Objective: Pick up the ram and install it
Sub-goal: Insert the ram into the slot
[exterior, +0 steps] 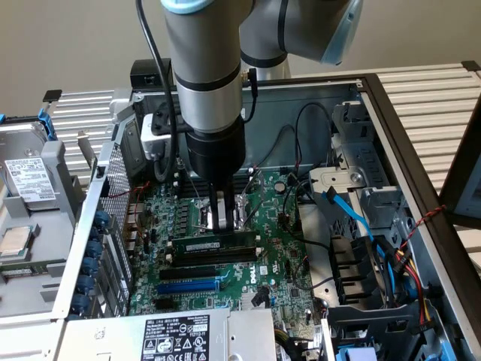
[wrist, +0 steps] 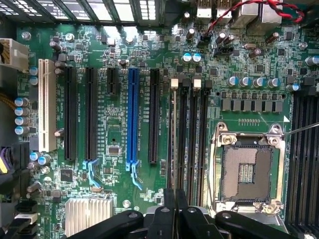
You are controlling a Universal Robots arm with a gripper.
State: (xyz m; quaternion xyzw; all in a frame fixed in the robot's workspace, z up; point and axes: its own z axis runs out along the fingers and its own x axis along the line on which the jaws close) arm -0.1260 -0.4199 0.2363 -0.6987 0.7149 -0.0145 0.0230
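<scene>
Just below gripper (exterior: 222, 224), ram (exterior: 210, 246) upright.

**Camera setup: one off-arm view, one on the wrist**

Exterior view: stands outside the open computer case (exterior: 376, 101), raised, and looks down at a slant into it. Mid range. It takes in the arm (exterior: 203, 75), the case walls and most of the motherboard (exterior: 282, 248).

Wrist view: rides on the arm and faces straight down along the gripper (wrist: 174, 193). Its dark fingers (wrist: 167, 211) sit at the picture's edge. Close to the motherboard (wrist: 114, 134), seen flat-on.

Shared ground: the blue slot (exterior: 188, 286) (wrist: 132, 119), the black memory slots (exterior: 214, 261) (wrist: 197, 139), and the ram (exterior: 214, 245) (wrist: 173, 134), which the wrist view sees edge-on.
</scene>
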